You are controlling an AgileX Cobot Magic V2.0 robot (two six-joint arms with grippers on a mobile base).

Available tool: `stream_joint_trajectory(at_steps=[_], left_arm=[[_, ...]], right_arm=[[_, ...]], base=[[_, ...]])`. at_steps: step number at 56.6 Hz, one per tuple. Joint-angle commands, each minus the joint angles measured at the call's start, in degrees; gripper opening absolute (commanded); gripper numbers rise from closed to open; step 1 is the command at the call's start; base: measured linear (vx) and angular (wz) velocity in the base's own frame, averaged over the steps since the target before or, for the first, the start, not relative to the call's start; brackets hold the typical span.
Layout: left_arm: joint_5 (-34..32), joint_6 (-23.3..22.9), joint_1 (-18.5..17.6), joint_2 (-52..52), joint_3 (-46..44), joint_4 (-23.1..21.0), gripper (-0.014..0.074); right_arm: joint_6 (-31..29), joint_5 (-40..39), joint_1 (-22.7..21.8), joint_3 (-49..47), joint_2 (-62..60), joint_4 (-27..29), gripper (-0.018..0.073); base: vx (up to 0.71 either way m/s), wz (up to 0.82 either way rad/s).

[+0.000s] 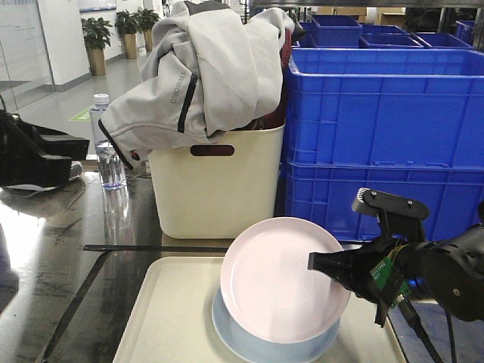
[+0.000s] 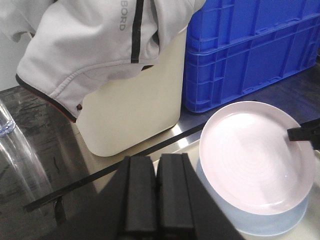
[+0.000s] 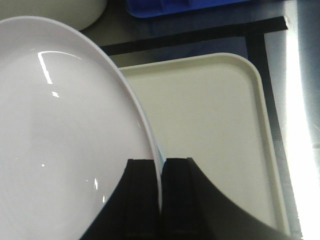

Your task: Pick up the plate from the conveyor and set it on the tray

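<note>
The pale pink plate (image 1: pixel 280 280) (image 2: pixel 255 155) (image 3: pixel 65 140) is held tilted, its lower edge resting over a pale blue plate (image 1: pixel 257 344) (image 2: pixel 260 222) that lies on the cream tray (image 1: pixel 166 318) (image 3: pixel 210 115). My right gripper (image 1: pixel 314 262) (image 3: pixel 162 161) is shut on the pink plate's right rim, one finger inside the rim and one outside. My left gripper (image 2: pixel 156 159) is shut with nothing in it, hovering well to the left of the tray, apart from both plates. The conveyor is out of view.
A tall cream bin (image 1: pixel 215 181) with a grey jacket (image 1: pixel 204 68) draped over it stands just behind the tray. Stacked blue crates (image 1: pixel 378 113) rise at the back right. A water bottle (image 1: pixel 108 151) stands left of the bin on the dark glossy table.
</note>
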Motion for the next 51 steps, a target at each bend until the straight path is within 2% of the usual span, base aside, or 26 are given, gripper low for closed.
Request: stream_joint_trajectory(at_steps=[1,9,16,22,30,37,41,45,47,51], left_arm=[[-3.4,-0.54,-0.05,-1.45,-1.92,-0.99,-0.0006],[-3.41,-0.54,-0.05,-1.39,-1.92,-1.04,-0.0006],[-3.26,-0.54,-0.05,-1.39,-1.92,-1.04,-0.0006],[-2.9,-0.54,-0.05,-1.39,-1.92,-1.04,-0.0006],[-2.56,-0.54,-0.05,-1.39,-1.92,-1.04,-0.0006],[-1.97,-0.54,-0.05,-1.39,-1.92,-1.0,-0.0002],[-1.61,-1.08,-0.05,-1.5,-1.21,-0.32,0.0],[-0.85,-3.39,-0.05,-1.87,0.33,2.42,0.0],[-0.84,-4.87,-0.05,-2.13,1.63,4.24,0.0],[-1.07,-8.63,-0.05,-3.9,5.9,8.8,0.0]], right_arm=[[-0.45,-5.19,-0.23,-1.88,-1.61,0.65,-0.0009],[-2.13,-5.96,-0.09,-1.88,-1.16,1.92,0.0016],[-4.38,-5.96,-0.09,-1.88,-1.16,1.99,0.0101],[-5.21,-5.72,-0.09,-1.88,-1.16,2.06,0.0228],[-5.27,-5.3,-0.09,-1.88,-1.16,2.11,0.0454],[-8.05,-3.06,-0.09,-1.88,-2.82,0.01,0.0564],[-10.34,-0.44,-0.15,-1.88,-5.25,-1.79,0.0566],[-12.93,3.2,-0.15,-1.88,-8.41,-4.32,0.0536],[-14.31,5.53,-0.15,-1.82,-10.65,-5.85,0.0498],[-15.48,11.83,-0.15,-1.7,-15.59,-9.24,0.0358]], base=[[0.0,0.0],[0.0,0.0],[0.0,0.0],[0.0,0.0],[0.0,0.0],[0.0,0.0],[0.0,0.0],[0.0,0.0],[0.0,0.0],[0.0,0.0]])
